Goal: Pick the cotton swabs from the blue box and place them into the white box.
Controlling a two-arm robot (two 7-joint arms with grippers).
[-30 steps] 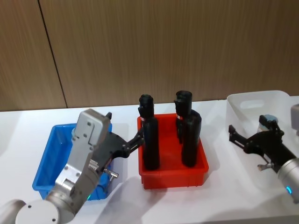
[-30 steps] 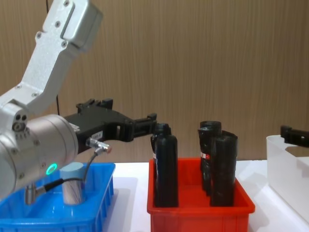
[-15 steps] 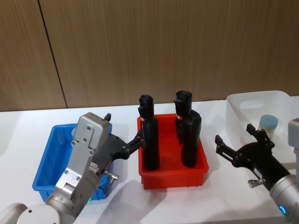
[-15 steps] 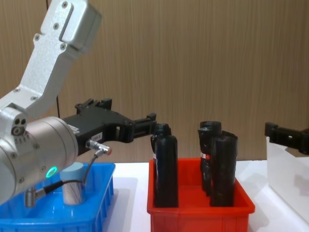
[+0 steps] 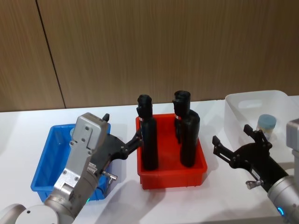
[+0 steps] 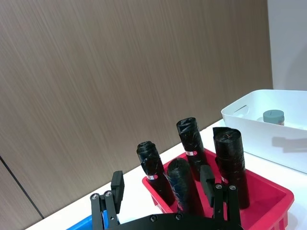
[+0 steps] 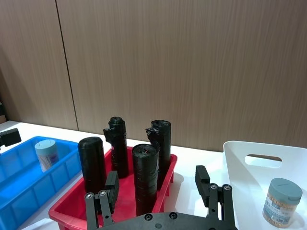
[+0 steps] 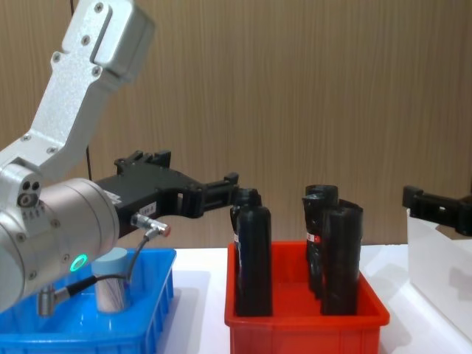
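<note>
Right gripper [image 5: 231, 133], jaws wide apart and empty, between the red plastic bin [image 5: 173, 179] and the white rectangular plastic box [image 5: 252, 99], which holds one clear blue-lidded cotton swab jar [image 5: 267, 123]. Left gripper [image 5: 123, 126], likewise wide and empty, above the shallow blue plastic box [image 5: 39, 175] containing a second jar [image 8: 112, 284].

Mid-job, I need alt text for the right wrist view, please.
The right gripper, open and empty, faces a red bin holding four black bottles. One swab jar stands in the white box; a second swab jar sits in the blue box.
</note>
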